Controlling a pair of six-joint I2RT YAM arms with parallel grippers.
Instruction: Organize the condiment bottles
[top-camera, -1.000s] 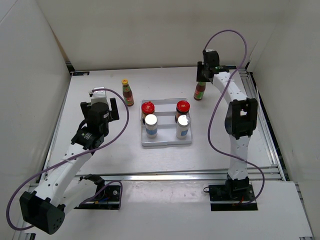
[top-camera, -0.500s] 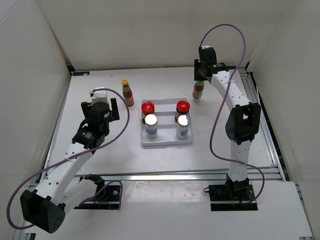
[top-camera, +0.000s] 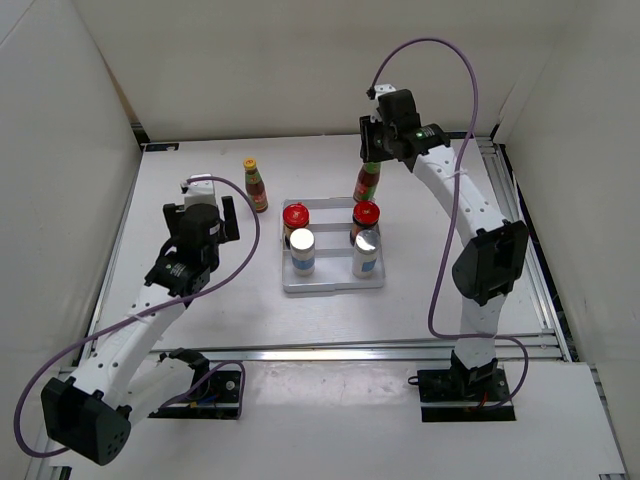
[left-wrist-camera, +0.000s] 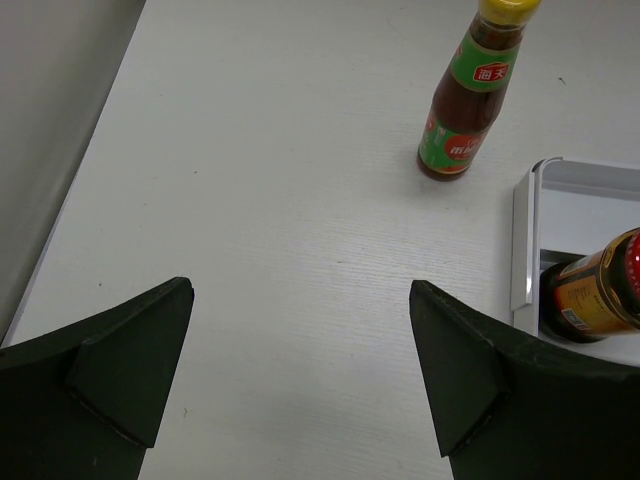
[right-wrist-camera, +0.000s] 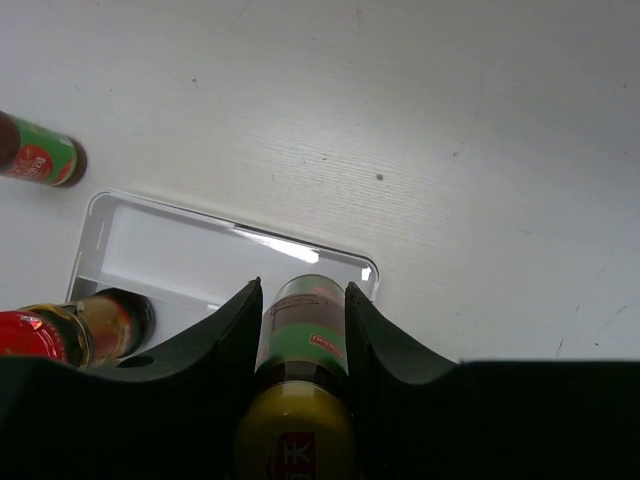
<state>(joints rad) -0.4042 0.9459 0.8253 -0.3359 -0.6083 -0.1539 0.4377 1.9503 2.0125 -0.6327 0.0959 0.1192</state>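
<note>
Right end effector (right-wrist-camera: 300, 300) is clamped on the upright sauce bottle (right-wrist-camera: 303, 330), hanging about over the tray (right-wrist-camera: 100, 215) and its empty far-right corner.

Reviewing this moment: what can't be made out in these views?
Held sauce bottle: its base, hidden by its own body in the right wrist view; touching the tray or above it is unclear.
Other sauce bottle: cap top cut by the left wrist view's top edge.
Dark jar: partly cut by the left wrist view's right edge.
Left-hand shaker: label too small in the top view.
</note>
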